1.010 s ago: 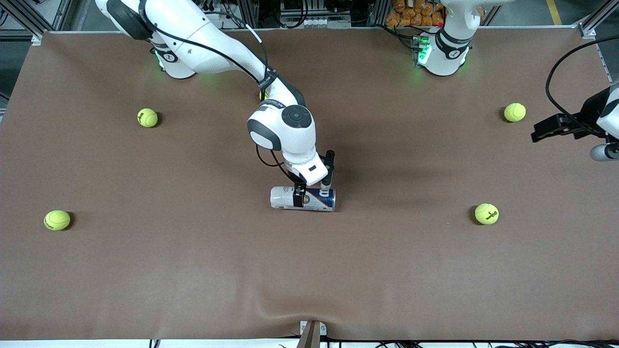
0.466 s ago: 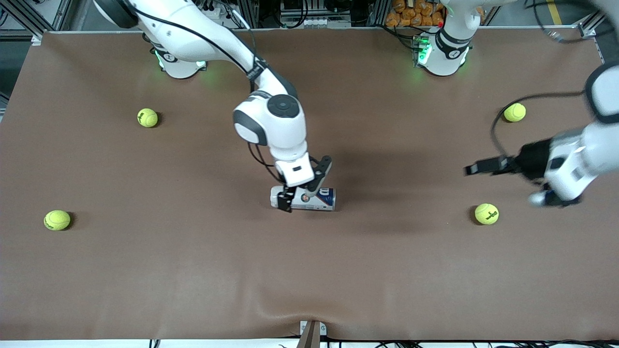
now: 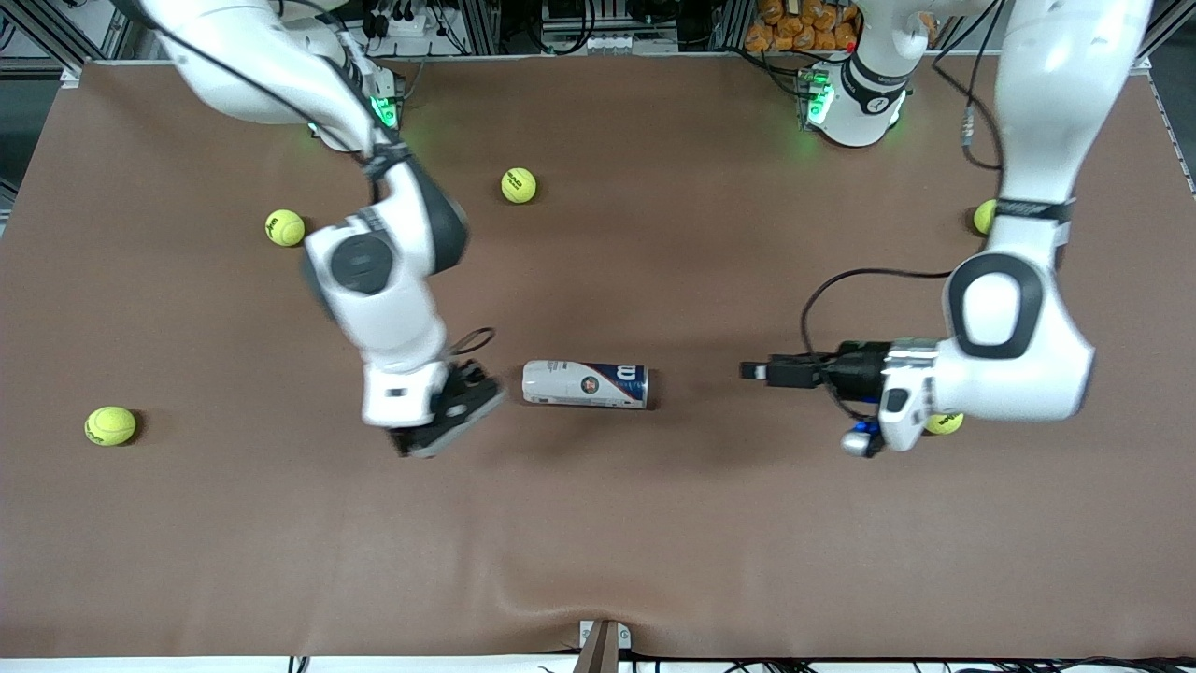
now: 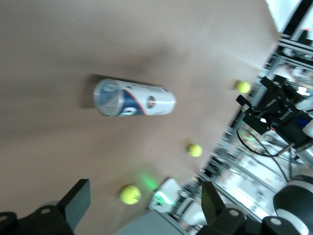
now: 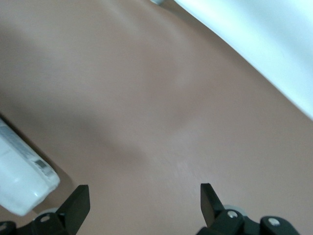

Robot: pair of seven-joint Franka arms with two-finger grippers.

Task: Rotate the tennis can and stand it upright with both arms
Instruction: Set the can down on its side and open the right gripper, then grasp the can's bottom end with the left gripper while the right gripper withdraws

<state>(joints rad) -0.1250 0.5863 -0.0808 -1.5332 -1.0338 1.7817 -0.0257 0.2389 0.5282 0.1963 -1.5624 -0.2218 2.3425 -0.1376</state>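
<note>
You'll find the tennis can [image 3: 585, 384] lying flat on its side mid-desk [image 3: 598, 542], its long axis running 3 to 9 o'clock in the front view, navy end toward the left arm's end of the desk, white end toward the right arm's. Nothing grips it. The right gripper [image 3: 455, 408] sits raised just off the can's white end, at its 9 o'clock, jaws spread apart and empty. The left gripper [image 3: 761, 371] points at the can from 3 o'clock, well apart, jaws open and empty. Tennis balls [image 3: 519, 184] lie scattered around
</note>
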